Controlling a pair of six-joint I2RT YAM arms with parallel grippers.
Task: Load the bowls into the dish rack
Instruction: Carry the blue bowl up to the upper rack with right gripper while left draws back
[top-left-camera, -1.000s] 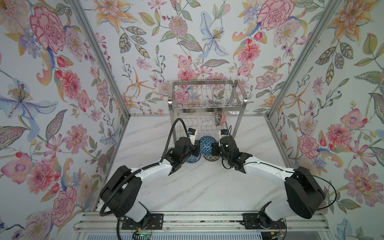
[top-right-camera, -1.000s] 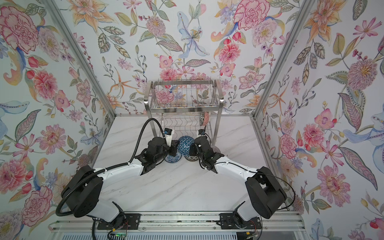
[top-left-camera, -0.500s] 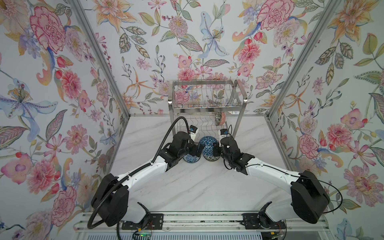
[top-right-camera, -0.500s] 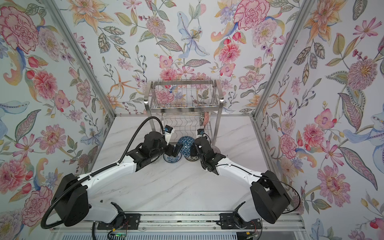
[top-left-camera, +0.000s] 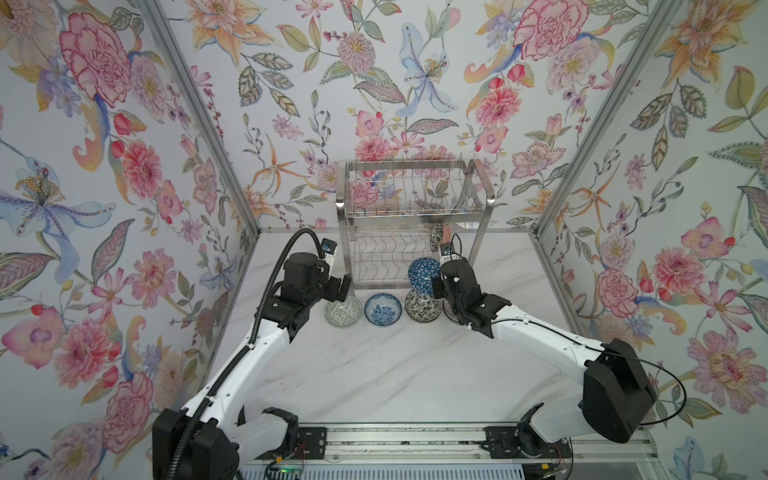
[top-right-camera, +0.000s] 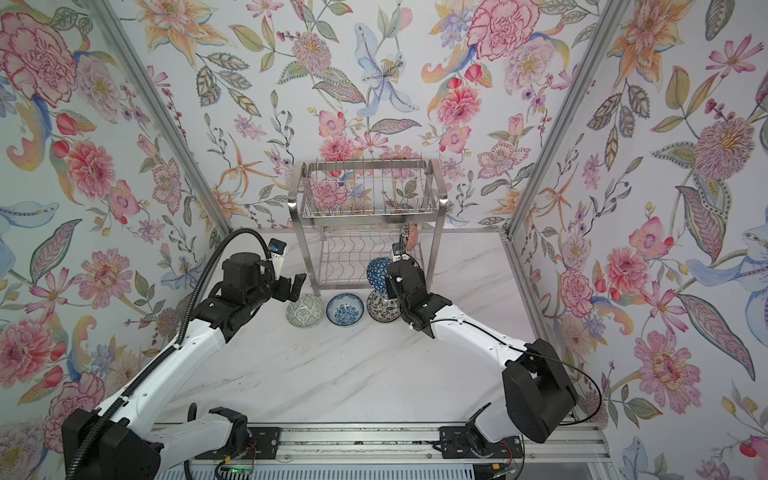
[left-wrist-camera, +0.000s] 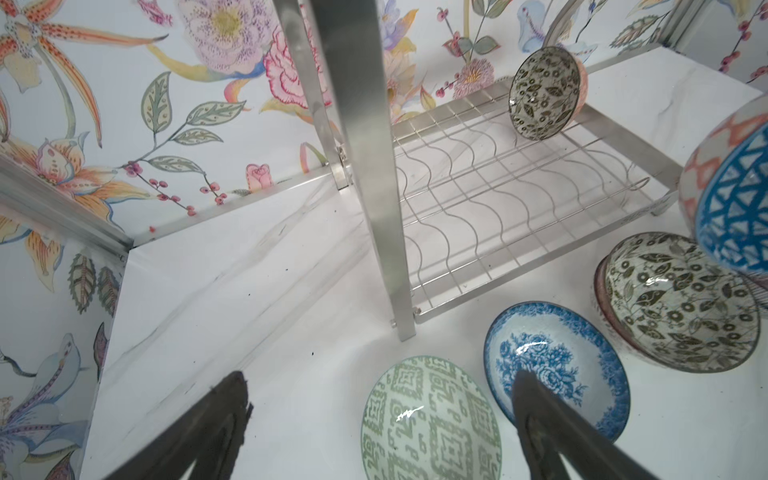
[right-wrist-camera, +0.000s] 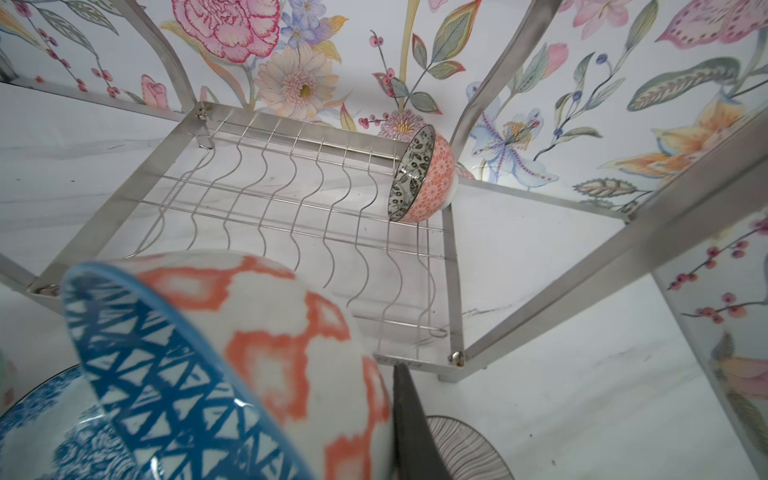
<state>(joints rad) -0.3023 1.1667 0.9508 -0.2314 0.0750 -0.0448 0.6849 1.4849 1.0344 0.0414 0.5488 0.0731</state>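
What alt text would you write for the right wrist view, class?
A tilted blue-triangle bowl, orange-patterned outside, fills the foreground in the right jaws. Behind, a leaf-patterned bowl stands on edge in the dish rack.

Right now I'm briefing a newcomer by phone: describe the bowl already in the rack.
Find the steel dish rack by the back wall. On its lower shelf, far right, one bowl stands on edge. Only it is in the rack: orange outside, black leaves inside.

Lab booth — floral panels (top-left-camera: 104, 166), alu rail (top-left-camera: 415, 434)
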